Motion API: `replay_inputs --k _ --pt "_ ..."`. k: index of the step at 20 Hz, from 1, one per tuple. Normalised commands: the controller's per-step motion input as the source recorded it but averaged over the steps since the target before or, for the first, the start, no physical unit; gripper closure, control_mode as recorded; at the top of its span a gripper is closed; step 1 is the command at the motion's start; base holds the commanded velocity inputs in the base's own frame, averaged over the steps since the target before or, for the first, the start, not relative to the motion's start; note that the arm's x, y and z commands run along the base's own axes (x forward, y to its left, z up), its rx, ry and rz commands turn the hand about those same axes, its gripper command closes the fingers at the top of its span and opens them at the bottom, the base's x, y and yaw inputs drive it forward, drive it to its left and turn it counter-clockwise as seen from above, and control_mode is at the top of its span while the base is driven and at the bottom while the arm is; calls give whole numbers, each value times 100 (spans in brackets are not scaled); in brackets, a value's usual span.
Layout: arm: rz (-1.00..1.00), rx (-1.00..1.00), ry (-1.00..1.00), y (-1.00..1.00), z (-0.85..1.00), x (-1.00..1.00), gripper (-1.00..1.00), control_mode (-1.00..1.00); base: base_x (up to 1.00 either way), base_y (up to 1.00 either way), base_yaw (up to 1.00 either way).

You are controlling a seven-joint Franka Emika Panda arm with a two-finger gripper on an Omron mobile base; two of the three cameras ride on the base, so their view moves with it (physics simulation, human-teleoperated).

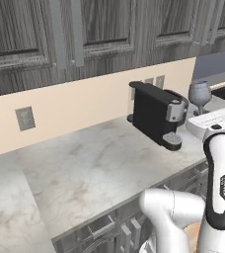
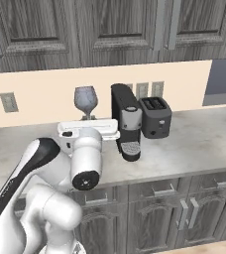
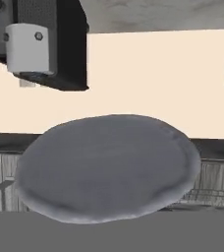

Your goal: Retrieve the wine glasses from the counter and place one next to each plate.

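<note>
A wall socket (image 2: pixel 8 101) sits at the left on the peach backsplash. Right of it, a wine glass (image 2: pixel 85 100) stands upright above the robot's white hand, its stem held from below, raised off the marbled worktop (image 2: pixel 194 134). The jaws are together on the stem; the glass's round foot (image 3: pixel 109 167) looms close in the hand view. Further right stand a black coffee machine (image 2: pixel 126 121), then a dark toaster (image 2: pixel 155 116) just beside it.
</note>
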Motion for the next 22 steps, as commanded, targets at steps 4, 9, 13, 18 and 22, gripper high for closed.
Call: replay_inputs --k 4,9,13,18,22 --pt "0 3 -6 16 74 -100 100 -100 0 0 0" --pt "0 0 -12 73 53 -96 100 -100 0 0 0" --pt "0 0 -14 73 37 -67 100 -100 0 0 0" --pt "0 5 -11 91 36 -53 100 -100 0 0 0" --pt "-1 2 -7 8 33 -34 100 100 0 -7 -5"
